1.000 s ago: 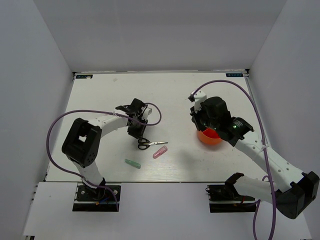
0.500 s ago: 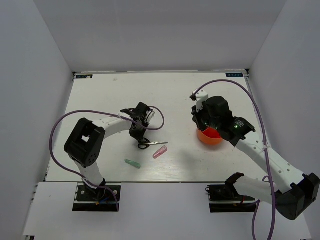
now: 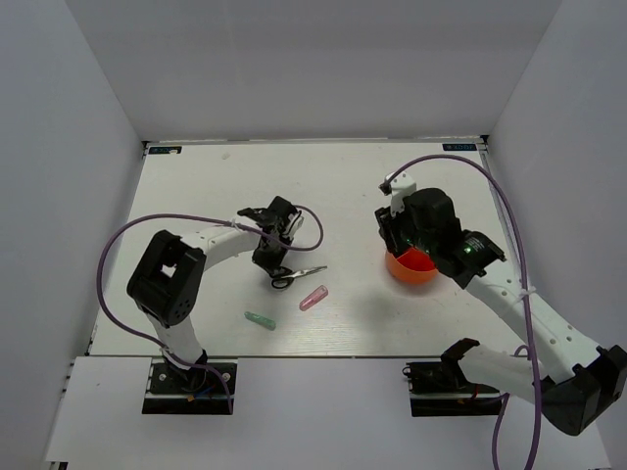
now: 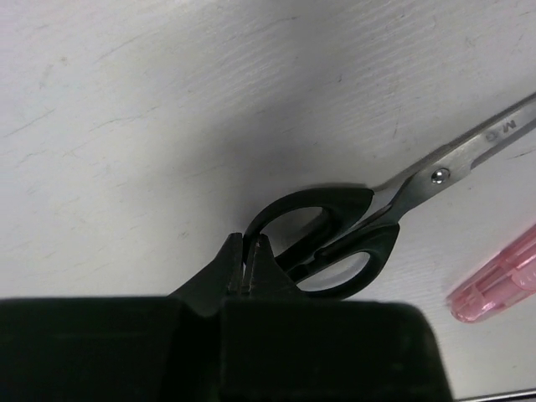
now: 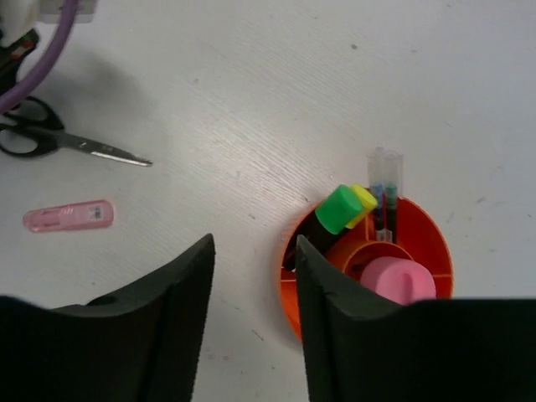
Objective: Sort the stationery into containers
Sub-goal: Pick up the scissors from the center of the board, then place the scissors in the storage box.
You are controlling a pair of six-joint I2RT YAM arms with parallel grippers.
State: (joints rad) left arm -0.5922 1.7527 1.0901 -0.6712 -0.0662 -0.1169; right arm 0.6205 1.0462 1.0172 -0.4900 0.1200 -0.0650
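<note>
The left arm is folded at the elbow, its forearm reached rightward over the surface (image 3: pixel 225 186), wrist tipped down. The left tool (image 4: pixel 247 255) is closed, tips set against the handle loop of the scissors (image 4: pixel 352 198); whether the loop is pinched cannot be told. A teal stick (image 3: pixel 260 319) lies nearer the front edge, a pink stick (image 3: pixel 313 298) just beside the blades. Bare surface is left between the scissors and the orange cup (image 5: pixel 289 293) – and behind both, up to the back wall. In the cup, markers (image 5: pixel 339 209), pens (image 5: pixel 385 180) and a pink-capped bottle (image 5: pixel 394 278) are held. The right arm is stretched diagonally from its base, its right tool (image 5: pixel 251 247) parted and empty well above the level of the cup's rim.
</note>
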